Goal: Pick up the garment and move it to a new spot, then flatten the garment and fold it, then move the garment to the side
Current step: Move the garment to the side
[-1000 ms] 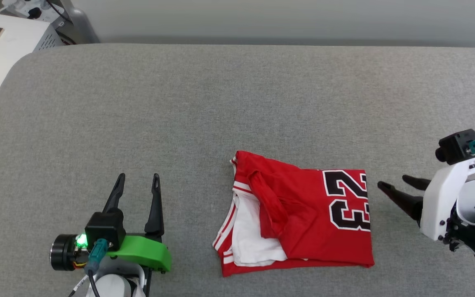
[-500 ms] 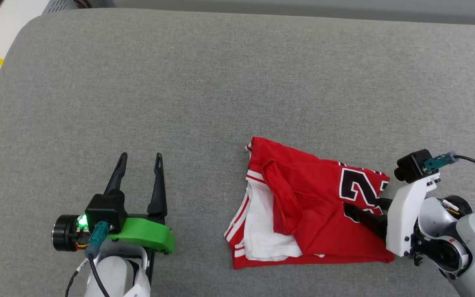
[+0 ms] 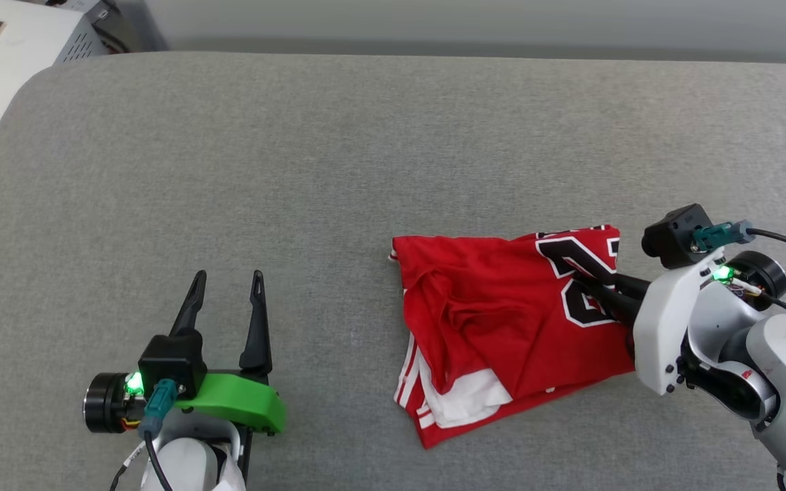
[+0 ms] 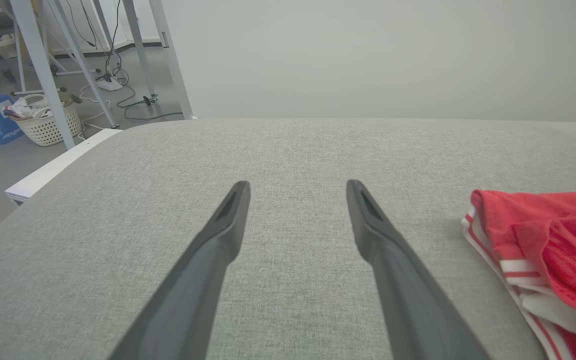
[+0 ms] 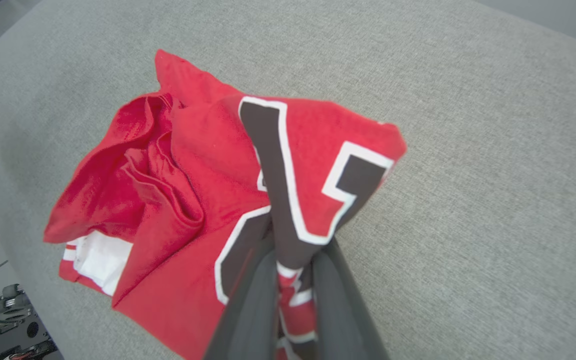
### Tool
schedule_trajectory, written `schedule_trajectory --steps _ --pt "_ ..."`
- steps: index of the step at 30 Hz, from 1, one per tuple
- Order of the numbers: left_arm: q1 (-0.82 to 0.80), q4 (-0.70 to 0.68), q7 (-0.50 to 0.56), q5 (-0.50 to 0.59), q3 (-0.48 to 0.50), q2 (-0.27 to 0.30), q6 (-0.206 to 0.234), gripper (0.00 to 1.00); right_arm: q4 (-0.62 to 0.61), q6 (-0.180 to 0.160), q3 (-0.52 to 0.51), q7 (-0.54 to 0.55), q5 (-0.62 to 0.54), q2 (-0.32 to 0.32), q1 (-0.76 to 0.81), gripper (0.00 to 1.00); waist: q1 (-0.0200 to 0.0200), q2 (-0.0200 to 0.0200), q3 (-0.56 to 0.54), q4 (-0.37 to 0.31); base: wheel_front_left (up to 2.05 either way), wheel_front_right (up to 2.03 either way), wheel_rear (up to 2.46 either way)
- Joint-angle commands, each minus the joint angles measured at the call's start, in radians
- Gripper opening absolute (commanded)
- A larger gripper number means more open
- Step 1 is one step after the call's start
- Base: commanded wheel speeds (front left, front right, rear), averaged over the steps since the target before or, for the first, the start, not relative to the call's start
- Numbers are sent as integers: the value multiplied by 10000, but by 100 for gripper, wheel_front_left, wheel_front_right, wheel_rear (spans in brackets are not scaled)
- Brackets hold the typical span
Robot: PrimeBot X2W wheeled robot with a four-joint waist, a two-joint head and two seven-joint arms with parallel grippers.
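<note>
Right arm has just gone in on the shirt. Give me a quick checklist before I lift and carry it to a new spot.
1. Right gripper shut on the garment: ok, its fingers pinch a fold at the black numerals.
2. Pinched edge raised: ok, it peaks at the fingers, while the rest lies on the grey surface.
3. All layers caught in the pinch: cannot tell, the lower layers are hidden.
4. Left gripper out of the way: ok, it is open and apart from the garment, on its left.
5. Room for a new spot: ok, a wide stretch of grey surface lies beyond and left of the garment.
</note>
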Motion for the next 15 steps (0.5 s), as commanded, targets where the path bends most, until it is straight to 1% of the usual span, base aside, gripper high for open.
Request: schedule_trajectory --steps 1,5,8,15 --pt "91 -11 -59 51 47 -9 -20 100 -188 -7 44 4 -11 -152 -172 0 0 0 -243 -526 0 0 0" --pt "133 -97 -59 105 69 26 -37 100 -829 -7 115 158 -137 -722 -378 0 0 0 -189 -1202 0 0 0" --pt "69 -174 -59 151 66 56 -50 100 -1094 -7 -49 223 -105 -993 -463 0 0 0 -29 -1667 0 0 0" --pt "-311 -378 -59 305 20 213 -97 100 -1178 -7 -538 209 -215 -1511 -705 0 0 0 681 -2656 0 0 0"
